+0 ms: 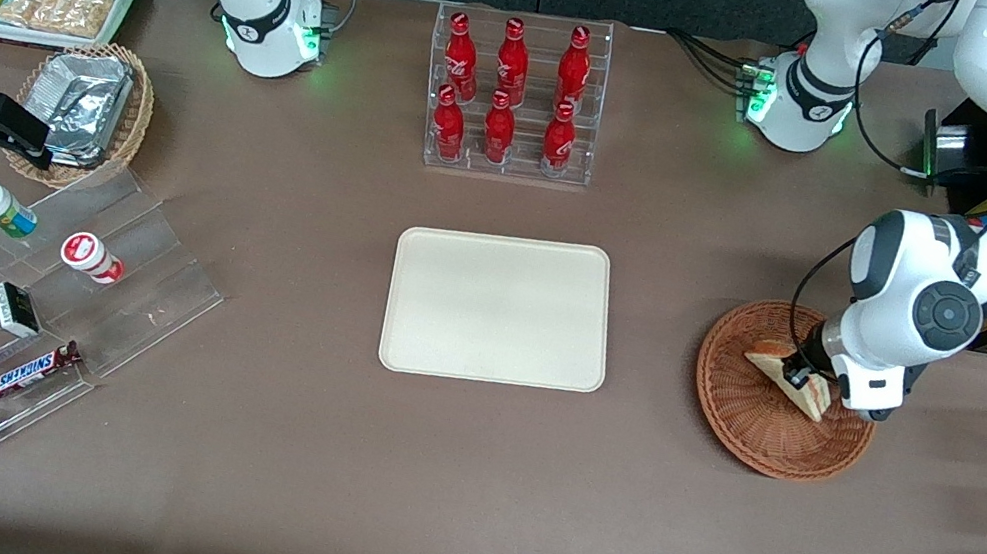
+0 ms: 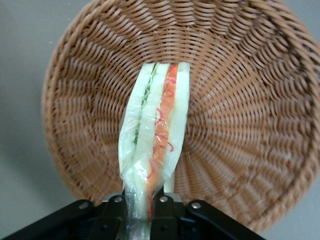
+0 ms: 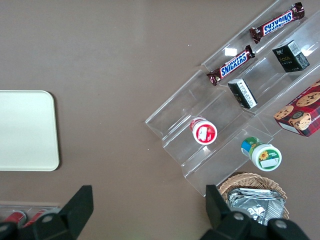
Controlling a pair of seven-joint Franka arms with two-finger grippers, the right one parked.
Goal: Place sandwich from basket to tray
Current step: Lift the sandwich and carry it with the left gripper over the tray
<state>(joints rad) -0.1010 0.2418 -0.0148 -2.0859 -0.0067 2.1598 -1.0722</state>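
The sandwich (image 1: 789, 375) is held by the end effector (image 1: 803, 377), whose two fingers are closed tight on one end of it. It is seen over the basket (image 1: 739, 412), which sits on the brown bench (image 1: 452, 513) toward the working arm's end. In the front view the sandwich is partly hidden by the white arm, and only a pale wedge is seen, tilted, with its long side slanting down to the right across the basket's middle. In the left wrist view much more is shown: the cut edge of the sandwich (image 2: 156, 135) is seen, with white bread, a green layer and a red-orange layer, all in clear wrap. There its long axis points straight away from the end effector (image 2: 145, 212), out over the woven bottom of the basket (image 2: 250, 100). Whether the sandwich touches the basket cannot be told. The cream tray (image 1: 498, 308) is seen only in the front and right wrist views; it lies flat in the middle of the bench, well apart from the basket, with nothing on it. Red bottles (image 1: 508, 92) are lined up in a clear rack near the bench edge farthest from the camera.
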